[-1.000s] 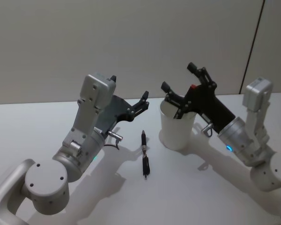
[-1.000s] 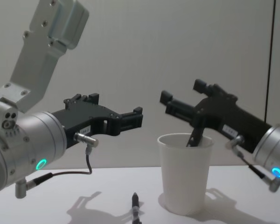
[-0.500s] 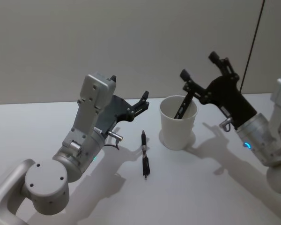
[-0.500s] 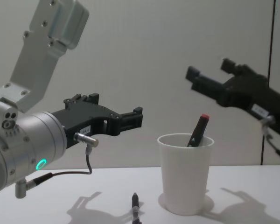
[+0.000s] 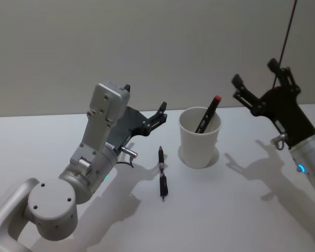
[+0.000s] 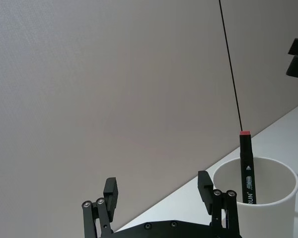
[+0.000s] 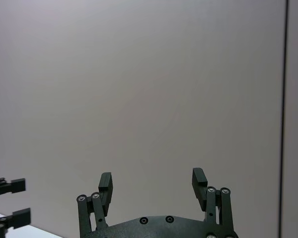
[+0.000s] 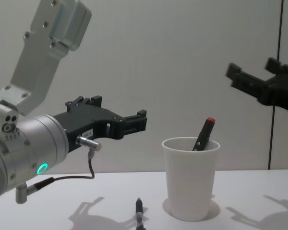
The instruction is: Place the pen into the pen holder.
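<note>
While the right jaws hang apart and empty, up and off to the side, the red-capped pen [image 5: 208, 112] stands leaning inside the pen holder [image 5: 198, 149], below those jaws and toward my left, well apart from them. So I read that drop as done, release and all. My left jaws are apart too, gripping nothing, hovering above the desk [image 5: 236, 220] with the pen holder just beyond their tips. Now, a black pen [image 5: 162, 176] lies flat on the desk, below the left jaws, between them and the pen holder. If that one counts, it's next, I reckon: left jaws down, squared across the barrel, a low pinch without scraping the desk, then lift and tip it over the rim.
</note>
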Controlling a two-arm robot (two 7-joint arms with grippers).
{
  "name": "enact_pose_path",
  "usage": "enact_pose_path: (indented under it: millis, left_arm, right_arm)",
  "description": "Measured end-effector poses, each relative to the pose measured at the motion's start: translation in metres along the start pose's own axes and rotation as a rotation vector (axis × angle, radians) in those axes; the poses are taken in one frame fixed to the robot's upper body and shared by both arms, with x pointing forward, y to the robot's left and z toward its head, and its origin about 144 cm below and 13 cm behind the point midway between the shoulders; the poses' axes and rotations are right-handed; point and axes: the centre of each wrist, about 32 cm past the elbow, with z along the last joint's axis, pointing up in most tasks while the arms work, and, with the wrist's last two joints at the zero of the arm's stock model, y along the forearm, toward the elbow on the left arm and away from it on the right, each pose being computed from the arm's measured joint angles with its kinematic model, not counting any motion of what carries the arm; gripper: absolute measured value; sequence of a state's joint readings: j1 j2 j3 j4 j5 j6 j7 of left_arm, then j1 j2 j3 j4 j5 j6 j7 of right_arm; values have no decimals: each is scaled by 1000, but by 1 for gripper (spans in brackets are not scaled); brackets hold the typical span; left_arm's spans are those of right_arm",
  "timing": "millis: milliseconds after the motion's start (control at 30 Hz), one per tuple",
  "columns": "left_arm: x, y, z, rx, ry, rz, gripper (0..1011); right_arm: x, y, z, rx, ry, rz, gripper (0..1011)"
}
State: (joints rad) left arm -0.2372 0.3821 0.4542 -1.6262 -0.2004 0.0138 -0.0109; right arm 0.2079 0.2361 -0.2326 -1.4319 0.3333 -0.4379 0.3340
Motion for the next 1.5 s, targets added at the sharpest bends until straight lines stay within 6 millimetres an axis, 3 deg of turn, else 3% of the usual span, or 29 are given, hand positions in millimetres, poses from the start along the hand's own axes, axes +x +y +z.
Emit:
enact_pose_path:
  millis: [500, 1500]
  left_arm:
    - [0, 0, 0, 0, 0, 0, 1001]
    - [0, 0, 0, 0, 0, 0, 1001]
  right_arm:
    - [2, -31, 15, -66, -30, -159, 1001]
    - [-18, -40, 37, -288, -2, -159, 1001]
